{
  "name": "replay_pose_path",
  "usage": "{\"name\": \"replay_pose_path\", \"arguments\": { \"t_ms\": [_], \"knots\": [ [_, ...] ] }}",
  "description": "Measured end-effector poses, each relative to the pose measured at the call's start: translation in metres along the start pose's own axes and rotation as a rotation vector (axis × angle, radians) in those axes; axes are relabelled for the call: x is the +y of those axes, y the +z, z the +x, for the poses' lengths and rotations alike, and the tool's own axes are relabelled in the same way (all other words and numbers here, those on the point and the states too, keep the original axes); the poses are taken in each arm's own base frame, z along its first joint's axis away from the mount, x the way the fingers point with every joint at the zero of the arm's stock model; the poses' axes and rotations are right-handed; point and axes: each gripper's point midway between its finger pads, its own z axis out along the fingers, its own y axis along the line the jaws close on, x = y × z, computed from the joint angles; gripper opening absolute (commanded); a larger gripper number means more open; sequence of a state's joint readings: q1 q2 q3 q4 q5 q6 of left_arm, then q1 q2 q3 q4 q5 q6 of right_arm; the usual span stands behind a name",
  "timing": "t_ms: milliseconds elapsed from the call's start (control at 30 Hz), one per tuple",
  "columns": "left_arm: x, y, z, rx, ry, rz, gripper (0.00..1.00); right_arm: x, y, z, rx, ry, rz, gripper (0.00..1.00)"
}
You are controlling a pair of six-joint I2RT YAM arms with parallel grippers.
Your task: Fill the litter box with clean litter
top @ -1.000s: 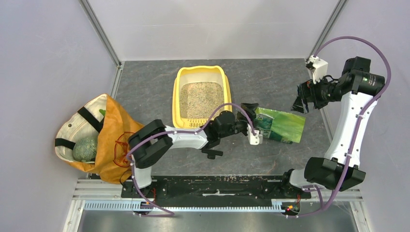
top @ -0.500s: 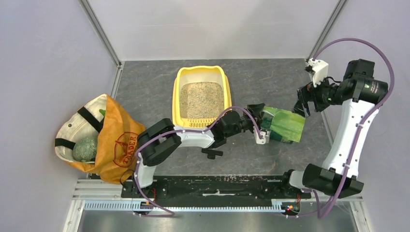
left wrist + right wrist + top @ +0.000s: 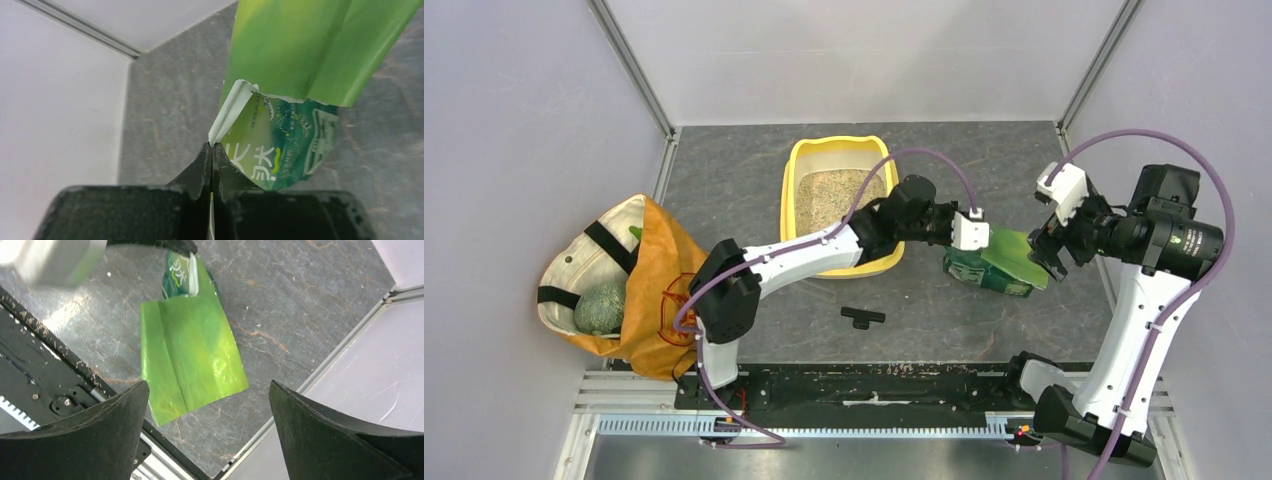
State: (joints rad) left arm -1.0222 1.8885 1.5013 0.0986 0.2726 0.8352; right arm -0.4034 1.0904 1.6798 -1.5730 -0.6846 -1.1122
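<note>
The yellow litter box (image 3: 790, 205) stands at the back middle of the table, with beige clean litter (image 3: 824, 195) covering its floor. My left arm crosses over its right side. The left gripper (image 3: 967, 240) (image 3: 211, 146) is shut on the torn white edge of a green printed bag (image 3: 1009, 262) (image 3: 295, 50), which stands on the table to the right of the box. My right gripper (image 3: 1049, 250) (image 3: 209, 390) is open just right of the bag (image 3: 190, 350), with nothing between its fingers (image 3: 100, 435).
An orange-and-cream tote bag (image 3: 659, 290) lies at the left with a green bundle (image 3: 602, 305) inside. A small black part (image 3: 862, 317) lies on the table in front of the box. A black rail (image 3: 874, 385) runs along the near edge, and walls enclose the sides.
The left gripper has shut on the bag's edge. The right arm has swung down and inward to the bag's right end.
</note>
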Motion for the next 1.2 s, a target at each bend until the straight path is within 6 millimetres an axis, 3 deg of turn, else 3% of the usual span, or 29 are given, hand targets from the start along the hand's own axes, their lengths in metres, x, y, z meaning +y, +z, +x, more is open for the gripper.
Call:
{"name": "replay_pose_path", "arguments": {
  "t_ms": [233, 567, 833, 1067, 1200],
  "knots": [
    [-0.004, -0.007, 0.0, 0.008, -0.299, 0.168, 0.02, 0.02, 0.017, 0.026, 0.024, -0.063, -0.079, 0.97],
    [-0.004, -0.004, 0.002, 0.025, -0.531, 0.269, 0.02, 0.038, 0.023, 0.02, -0.071, -0.193, -0.118, 0.97],
    [-0.005, -0.005, 0.009, 0.031, -0.637, 0.308, 0.02, 0.068, 0.046, 0.056, -0.05, -0.125, -0.163, 0.97],
    [-0.006, -0.006, 0.006, 0.032, -0.675, 0.329, 0.02, 0.055, 0.055, 0.063, -0.063, -0.166, -0.049, 0.96],
    [-0.008, -0.006, 0.005, 0.032, -0.684, 0.337, 0.02, 0.034, 0.068, 0.078, -0.029, -0.166, 0.037, 0.82]
  ]
}}
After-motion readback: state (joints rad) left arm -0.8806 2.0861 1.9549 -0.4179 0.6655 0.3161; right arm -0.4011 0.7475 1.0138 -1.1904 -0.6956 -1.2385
